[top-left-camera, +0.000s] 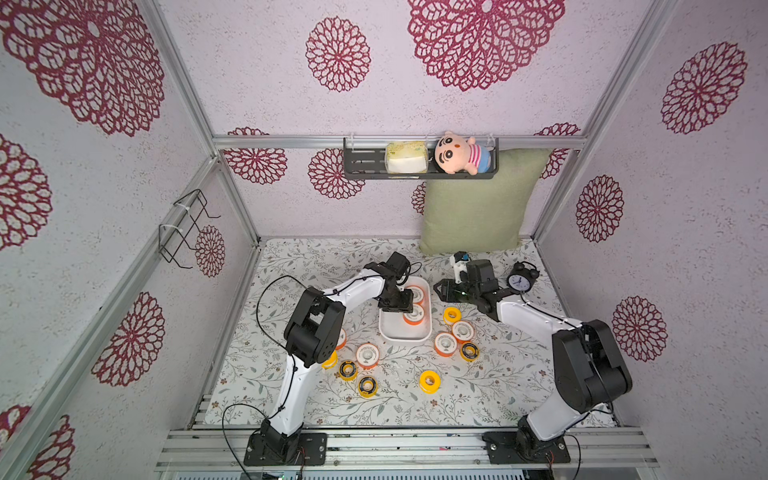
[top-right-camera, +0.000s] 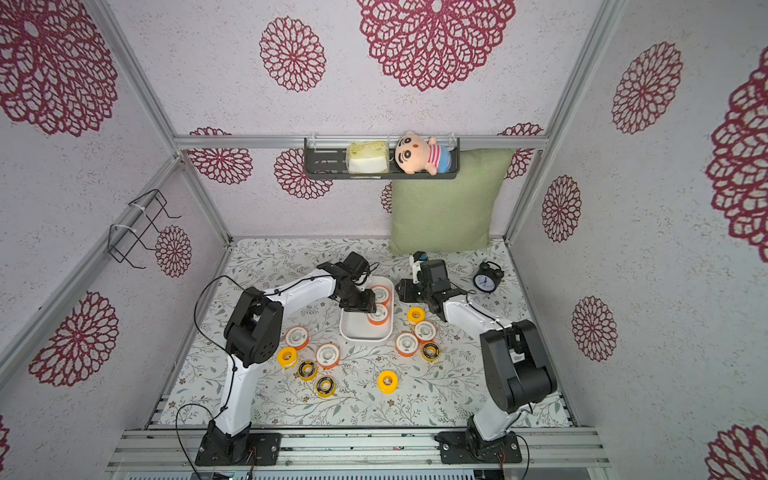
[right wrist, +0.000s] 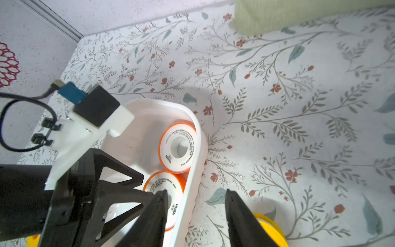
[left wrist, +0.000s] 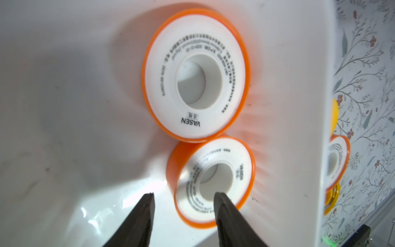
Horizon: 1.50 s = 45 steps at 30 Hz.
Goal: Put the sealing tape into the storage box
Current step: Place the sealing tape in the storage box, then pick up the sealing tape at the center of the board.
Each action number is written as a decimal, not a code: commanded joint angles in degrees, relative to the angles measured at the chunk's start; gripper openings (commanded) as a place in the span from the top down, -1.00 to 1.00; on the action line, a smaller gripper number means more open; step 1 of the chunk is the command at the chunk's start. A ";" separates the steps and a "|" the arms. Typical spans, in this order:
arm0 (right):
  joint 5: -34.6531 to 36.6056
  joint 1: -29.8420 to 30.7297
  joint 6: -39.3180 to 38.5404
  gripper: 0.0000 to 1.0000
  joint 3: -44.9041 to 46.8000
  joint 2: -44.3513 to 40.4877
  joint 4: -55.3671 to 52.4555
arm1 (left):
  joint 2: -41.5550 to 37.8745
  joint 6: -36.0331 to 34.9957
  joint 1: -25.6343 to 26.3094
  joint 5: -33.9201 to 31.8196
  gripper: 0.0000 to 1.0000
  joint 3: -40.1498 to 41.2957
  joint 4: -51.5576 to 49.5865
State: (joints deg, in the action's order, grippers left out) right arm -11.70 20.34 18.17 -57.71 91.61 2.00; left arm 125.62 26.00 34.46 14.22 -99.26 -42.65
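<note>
The white storage box (top-left-camera: 405, 334) sits mid-table and holds two orange sealing tape spools with white faces (left wrist: 162, 85) (left wrist: 245, 171). The nearer spool leans tilted against the flat one. My left gripper (left wrist: 184, 193) is down inside the box, open, with one finger in front of the tilted spool's face and nothing clamped. My right gripper (right wrist: 196, 191) hangs open just right of the box's right rim (right wrist: 197, 149), both fingers above the cloth, holding nothing. Several loose spools lie on the cloth, among them orange (top-left-camera: 367, 355), yellow (top-left-camera: 429, 381) and black-ringed (top-left-camera: 368, 386).
A black alarm clock (top-left-camera: 519, 280) stands just right of the right wrist. A green pillow (top-left-camera: 478, 203) leans on the back wall under a black shelf (top-left-camera: 365, 164) carrying a plush doll. A yellow spool (right wrist: 269, 231) lies close under the right gripper.
</note>
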 commanded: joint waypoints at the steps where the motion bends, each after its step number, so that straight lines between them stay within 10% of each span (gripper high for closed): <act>1: 5.18 -0.57 -2.96 -0.01 1.55 -3.60 -3.49 | -6.30 0.65 0.35 -1.74 -0.04 2.43 3.43; 25: 14.16 6.60 -3.86 0.01 7.95 -5.54 -15.35 | -33.99 3.53 -5.06 -20.90 -0.02 28.27 14.91; 45: 18.21 9.94 1.47 0.05 11.39 -7.91 -16.93 | -38.37 3.80 -7.30 -20.99 -0.03 34.30 15.76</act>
State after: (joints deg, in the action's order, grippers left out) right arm 4.73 29.91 18.17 -46.28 86.67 -14.37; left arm 88.58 29.82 27.53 -6.57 -65.56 -28.10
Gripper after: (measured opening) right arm 0.478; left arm 0.515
